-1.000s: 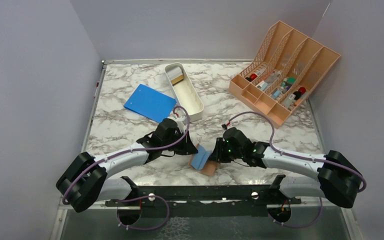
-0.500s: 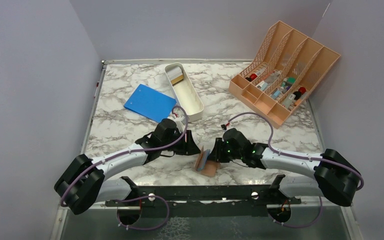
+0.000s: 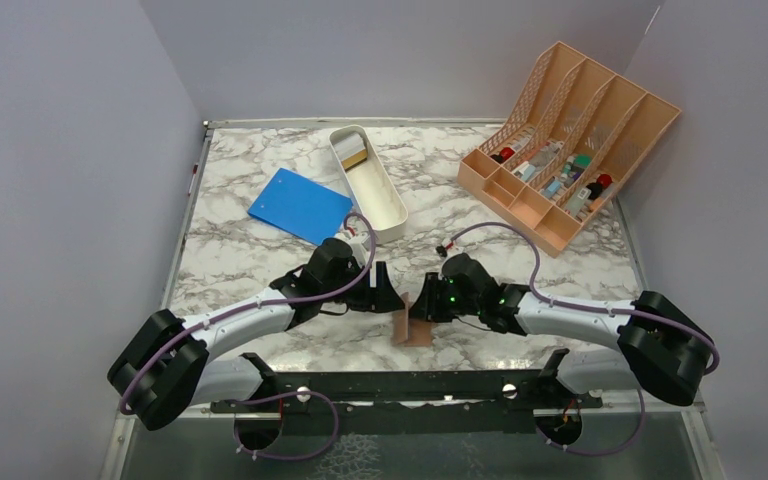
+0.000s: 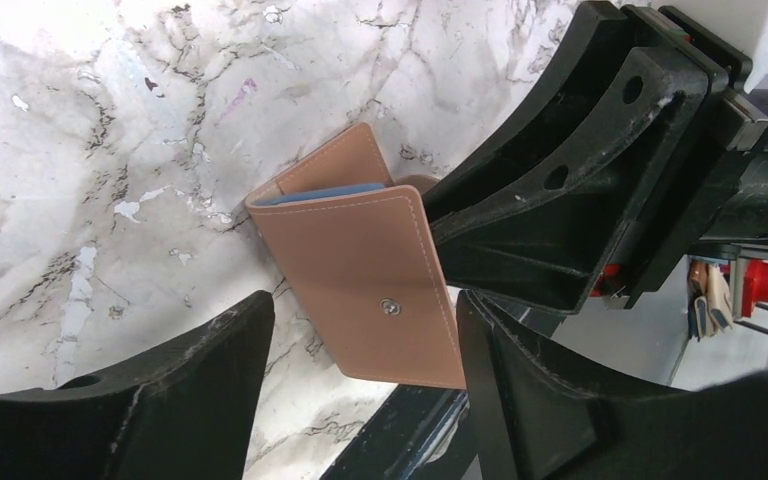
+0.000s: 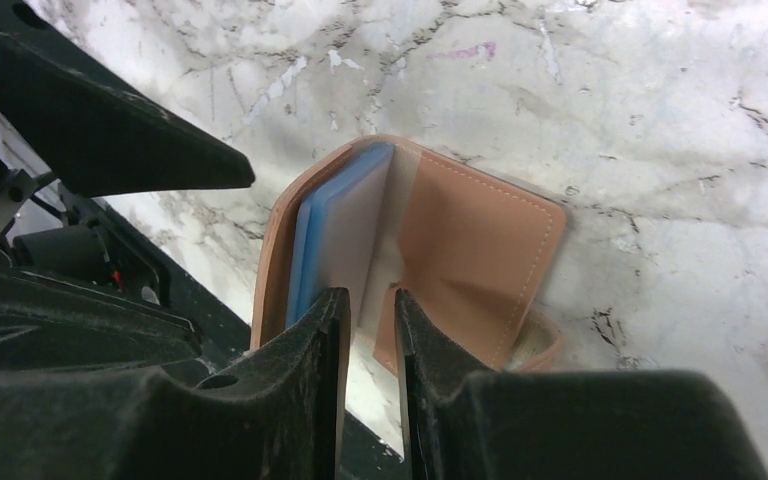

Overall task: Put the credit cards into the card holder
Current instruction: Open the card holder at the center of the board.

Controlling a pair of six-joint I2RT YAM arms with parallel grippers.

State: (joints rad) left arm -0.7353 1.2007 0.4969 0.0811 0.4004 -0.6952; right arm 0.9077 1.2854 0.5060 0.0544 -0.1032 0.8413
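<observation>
Marble, white veined with grey, tops the table (image 3: 250, 262). At its near edge, between the two arms, sits the small brown leather-like folding card holder (image 3: 413, 328) (image 4: 370, 270) (image 5: 470, 250). One cover is flat, the other raised, with blue leaves showing inside. The right gripper (image 3: 422, 305) (image 5: 370, 305) has its jaws drawn narrow at the open holder, pinching nothing. The left gripper (image 3: 385, 295) (image 4: 365, 320) stands wide apart, a finger either side of the holder, gripping nothing. Far back, a gold-brown card (image 3: 353, 155) lies in the long white oblong tray (image 3: 392, 200).
</observation>
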